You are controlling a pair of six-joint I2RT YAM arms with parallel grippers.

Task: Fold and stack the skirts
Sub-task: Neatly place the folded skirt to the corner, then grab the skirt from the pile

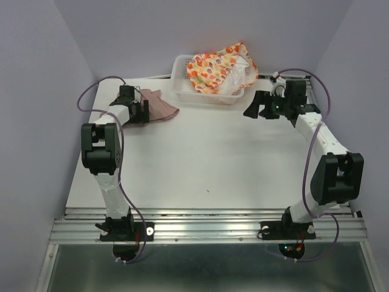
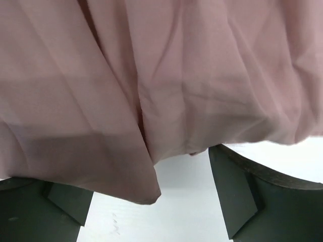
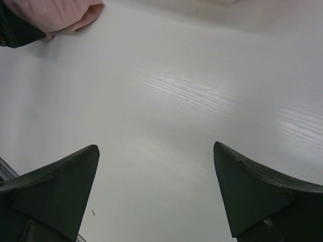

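Observation:
The dusty pink skirt (image 1: 159, 107) lies crumpled on the table at the far left. In the left wrist view it (image 2: 161, 75) fills the upper part of the frame. My left gripper (image 1: 143, 109) is at its near edge, open (image 2: 156, 184), with the fabric's hem draped over the left finger and nothing pinched. The cream skirt with the orange, red and yellow print (image 1: 220, 67) lies heaped in the white mesh basket (image 1: 182, 85). My right gripper (image 1: 258, 112) is open and empty (image 3: 156, 146) over bare table, right of the basket.
The basket stands at the table's far edge, in the middle. The right wrist view shows the pink skirt (image 3: 60, 15) far off at the upper left. Grey walls close in the table on three sides.

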